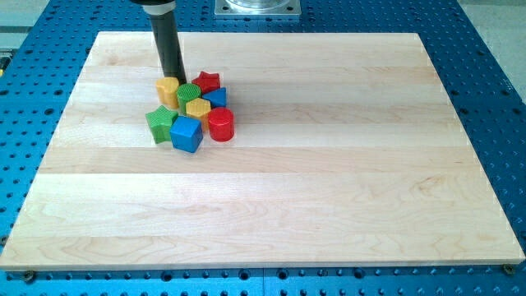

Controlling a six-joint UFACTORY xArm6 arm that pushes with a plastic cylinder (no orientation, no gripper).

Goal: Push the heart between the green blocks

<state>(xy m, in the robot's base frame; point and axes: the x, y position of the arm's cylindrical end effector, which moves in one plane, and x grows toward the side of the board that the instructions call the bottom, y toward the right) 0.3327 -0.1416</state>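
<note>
Several blocks sit in a tight cluster at the upper left of the wooden board (329,164). The yellow heart (168,90) is at the cluster's top left. It touches the green cylinder (188,95) on its right. The green star (161,122) lies just below the heart, at the cluster's left. My tip (176,79) stands at the top edge of the cluster, right behind the heart and the green cylinder, touching or nearly touching them.
A red star (209,81) and a blue block (217,97) lie right of the green cylinder. A second yellow block (198,108) sits in the cluster's middle. A blue cube (186,133) and a red cylinder (220,124) form its bottom edge.
</note>
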